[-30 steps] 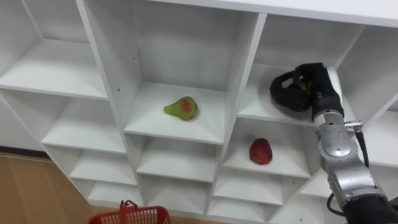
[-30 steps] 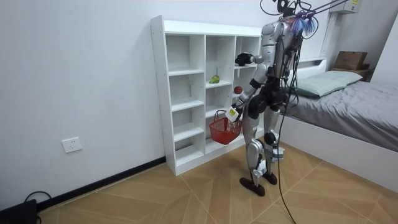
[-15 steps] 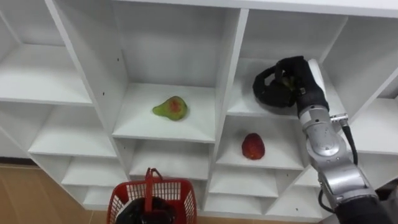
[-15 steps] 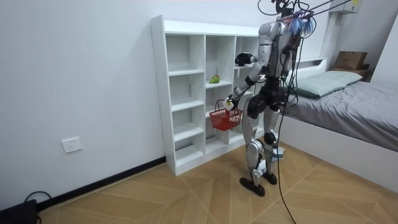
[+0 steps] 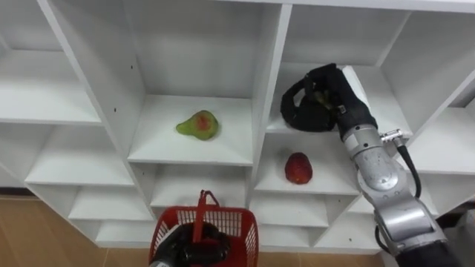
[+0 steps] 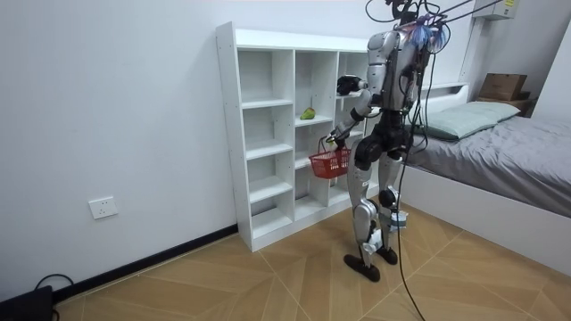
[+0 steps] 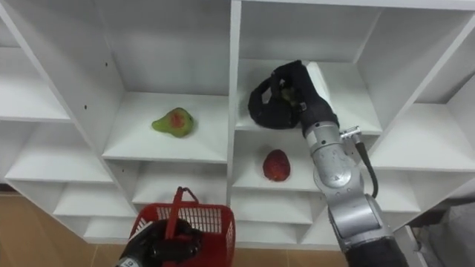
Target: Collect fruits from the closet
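**Three fruits, one basket: where we could slip**

Our right hand [image 5: 326,111] sits inside the upper right compartment of the closet [image 5: 185,152]. Its fingers are curled round a small greenish fruit [image 5: 320,95] that peeks out between them. Our left hand [image 5: 194,248] is closed on the handle of the red basket [image 5: 231,221], held low. A green-and-red pear [image 5: 197,124] lies in the middle compartment, and a red fruit [image 5: 297,168] lies in the one directly below the right hand.

We judge the carry to be the main risk. The basket hangs well below and to the left, so a loose hold could send the fruit to the floor [image 5: 30,230]. So could a knock on the upright divider [image 5: 269,89] coming out. A swinging basket could also make us miss.
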Available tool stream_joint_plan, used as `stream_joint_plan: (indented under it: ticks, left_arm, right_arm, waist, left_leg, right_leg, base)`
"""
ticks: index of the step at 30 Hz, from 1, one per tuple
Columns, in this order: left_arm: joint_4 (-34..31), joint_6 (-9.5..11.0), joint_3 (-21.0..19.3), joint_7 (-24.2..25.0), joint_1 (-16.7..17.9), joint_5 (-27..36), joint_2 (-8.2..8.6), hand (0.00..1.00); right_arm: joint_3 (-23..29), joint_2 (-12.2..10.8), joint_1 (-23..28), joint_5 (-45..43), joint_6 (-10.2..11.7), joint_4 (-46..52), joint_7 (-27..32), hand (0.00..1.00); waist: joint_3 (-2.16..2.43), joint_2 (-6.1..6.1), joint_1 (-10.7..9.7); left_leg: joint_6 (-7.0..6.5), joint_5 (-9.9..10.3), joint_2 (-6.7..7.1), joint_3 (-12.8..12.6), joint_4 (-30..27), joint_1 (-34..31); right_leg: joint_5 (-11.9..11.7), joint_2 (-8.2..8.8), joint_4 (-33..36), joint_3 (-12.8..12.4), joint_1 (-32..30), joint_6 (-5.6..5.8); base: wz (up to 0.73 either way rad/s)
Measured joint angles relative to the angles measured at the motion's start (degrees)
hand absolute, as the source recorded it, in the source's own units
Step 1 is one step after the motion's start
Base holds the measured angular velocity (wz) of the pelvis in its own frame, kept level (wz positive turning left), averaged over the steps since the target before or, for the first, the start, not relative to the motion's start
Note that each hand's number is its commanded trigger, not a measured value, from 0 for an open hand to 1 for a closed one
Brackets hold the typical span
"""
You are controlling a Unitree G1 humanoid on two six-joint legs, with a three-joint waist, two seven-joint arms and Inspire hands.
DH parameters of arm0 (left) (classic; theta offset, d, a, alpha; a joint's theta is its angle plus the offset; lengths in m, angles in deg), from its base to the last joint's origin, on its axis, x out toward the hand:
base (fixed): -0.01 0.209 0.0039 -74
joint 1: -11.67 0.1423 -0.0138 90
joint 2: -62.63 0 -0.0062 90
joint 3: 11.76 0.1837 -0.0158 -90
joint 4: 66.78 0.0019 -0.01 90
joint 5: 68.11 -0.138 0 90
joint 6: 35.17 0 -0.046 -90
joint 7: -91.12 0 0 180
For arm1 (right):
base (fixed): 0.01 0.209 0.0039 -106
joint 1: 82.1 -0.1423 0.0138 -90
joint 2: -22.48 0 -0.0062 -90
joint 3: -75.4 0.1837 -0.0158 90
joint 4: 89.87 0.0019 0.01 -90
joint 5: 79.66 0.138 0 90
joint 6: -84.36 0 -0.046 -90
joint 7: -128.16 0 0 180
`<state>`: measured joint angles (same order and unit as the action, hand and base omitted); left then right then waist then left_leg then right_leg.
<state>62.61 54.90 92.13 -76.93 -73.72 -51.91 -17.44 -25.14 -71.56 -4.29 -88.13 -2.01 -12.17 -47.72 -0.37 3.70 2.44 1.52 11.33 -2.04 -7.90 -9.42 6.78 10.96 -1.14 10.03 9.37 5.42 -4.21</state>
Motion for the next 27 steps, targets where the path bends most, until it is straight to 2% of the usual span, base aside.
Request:
stream_joint_plan:
  ticks: [4, 7, 11, 16, 27]
  left_arm:
    - [-0.02, 0.00, 0.03, 0.00, -0.29, 0.09, 0.17, 1.00]
    - [-0.02, 0.17, -0.04, 0.00, -0.30, 1.25, 0.18, 1.00]
    - [-0.35, 0.17, 0.01, 0.00, -0.28, 2.15, 0.34, 1.00]
    - [-2.68, 0.24, -0.04, 0.00, -0.26, 2.15, 0.45, 1.00]
    - [-3.33, 0.38, -1.17, 0.03, -0.03, 2.11, 0.17, 1.00]
  right_arm:
    - [-0.15, -0.83, 0.17, 1.43, 0.00, 0.36, -0.49, 1.00]
    - [-0.17, -0.93, 2.31, 1.46, -0.04, 4.55, -0.76, 1.00]
    - [-0.20, -0.95, 4.43, 3.27, -0.05, 9.85, -2.87, 1.00]
    - [0.47, -0.84, 4.71, 3.80, -0.09, 11.50, -4.61, 1.00]
    - [0.54, -0.70, 6.70, 3.63, -1.18, 15.98, -7.43, 1.00]
  waist:
    - [-0.11, -0.18, -0.44]
    - [-0.21, -0.34, -0.44]
    - [-0.20, -0.34, -0.52]
    - [-0.19, -0.35, -0.50]
    - [-0.09, -0.27, -0.46]
  left_leg:
    - [0.00, 0.00, -0.03, 0.02, 0.00, 0.26]
    - [0.00, 0.00, 0.02, 0.25, -0.01, -0.06]
    - [0.00, 0.00, 0.11, 0.23, -0.02, -0.08]
    - [0.00, 0.00, 0.49, 0.22, -0.02, -0.17]
    - [0.00, 0.00, 0.02, -0.27, 0.06, -0.14]
  right_leg:
    - [0.00, -0.04, 0.28, -0.51, -0.10, 0.00]
    - [0.00, -0.04, 0.60, -0.93, -0.76, 0.00]
    - [0.01, -0.02, 0.61, -1.38, -1.32, 0.02]
    - [0.01, -0.02, 0.60, -1.52, -1.49, 0.02]
    - [0.00, -0.19, 0.72, -2.46, -1.60, 0.00]
  base:
    - [-0.06]
    - [-0.08]
    - [-0.06]
    - [-0.01]
    - [-0.05]
